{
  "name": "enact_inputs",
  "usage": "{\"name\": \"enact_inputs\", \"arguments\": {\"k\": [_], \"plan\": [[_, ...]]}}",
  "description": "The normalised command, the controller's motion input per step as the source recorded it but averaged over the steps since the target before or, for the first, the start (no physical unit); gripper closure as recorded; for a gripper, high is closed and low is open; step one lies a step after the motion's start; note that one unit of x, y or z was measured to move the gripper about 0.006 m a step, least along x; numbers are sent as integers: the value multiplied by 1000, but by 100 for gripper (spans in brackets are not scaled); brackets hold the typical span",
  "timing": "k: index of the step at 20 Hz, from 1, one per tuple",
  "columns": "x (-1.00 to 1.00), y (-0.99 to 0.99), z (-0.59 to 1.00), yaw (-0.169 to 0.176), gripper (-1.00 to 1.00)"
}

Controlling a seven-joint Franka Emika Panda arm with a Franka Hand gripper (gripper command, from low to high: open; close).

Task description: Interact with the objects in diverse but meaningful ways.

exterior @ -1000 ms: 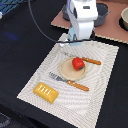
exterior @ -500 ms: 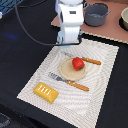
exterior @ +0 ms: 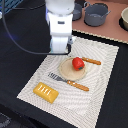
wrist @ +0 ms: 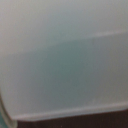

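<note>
Counter (exterior: 20, 45) carries a mat (exterior: 100, 95); arm (exterior: 60, 25) hangs over its far edge. Plate (exterior: 66, 71) mid-mat holds the fruit (exterior: 77, 63); block (exterior: 46, 92) near front. Tool hidden, state untellable. Likely approach step; next, descend onto a target.

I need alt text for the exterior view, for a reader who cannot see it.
A white robot arm hangs over the far edge of a striped placemat. On it: a red fruit on a tan plate, orange-handled cutlery, a yellow block.
</note>
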Motion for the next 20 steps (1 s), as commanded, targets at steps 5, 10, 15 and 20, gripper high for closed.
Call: {"name": "enact_inputs", "arguments": {"k": [5, 10, 15, 20], "plan": [[-506, 0, -469, 0, 100], [-443, 0, -294, 0, 100], [-199, 6, 120, 0, -100], [-87, 74, 436, 0, -100]]}}
